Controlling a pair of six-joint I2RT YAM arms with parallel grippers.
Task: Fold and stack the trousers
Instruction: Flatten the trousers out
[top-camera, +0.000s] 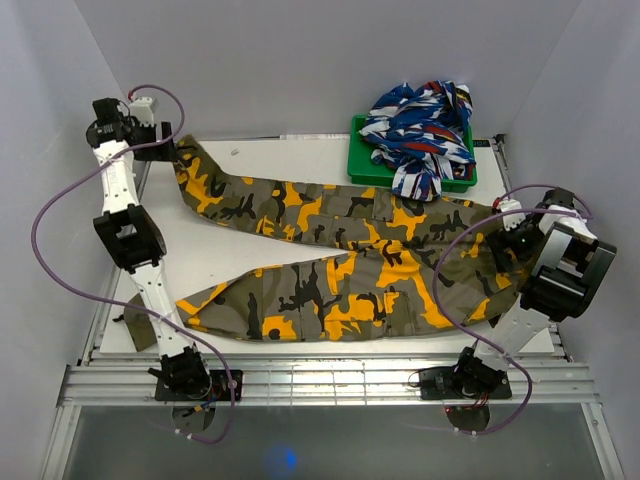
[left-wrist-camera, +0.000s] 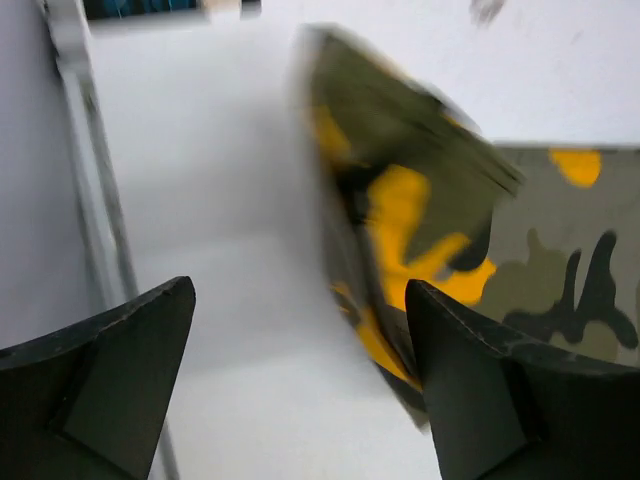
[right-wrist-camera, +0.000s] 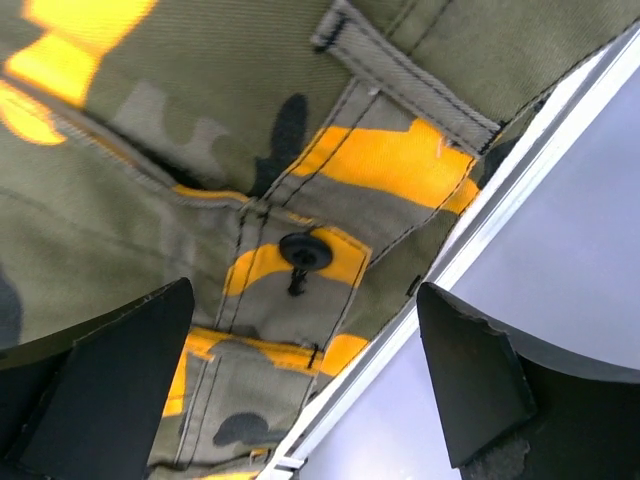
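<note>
On the table (top-camera: 225, 250) the trousers (top-camera: 340, 260) lie spread, long axis left to right, waist beneath the right gripper (right-wrist-camera: 305, 300), far hem just beside the left gripper (left-wrist-camera: 300, 300), both jaws wide and empty.

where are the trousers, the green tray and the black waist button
trousers (top-camera: 330, 295): top external view, middle of the near leg
green tray (top-camera: 362, 170): top external view, bare left side
black waist button (right-wrist-camera: 305, 250): right wrist view, button's centre
</note>
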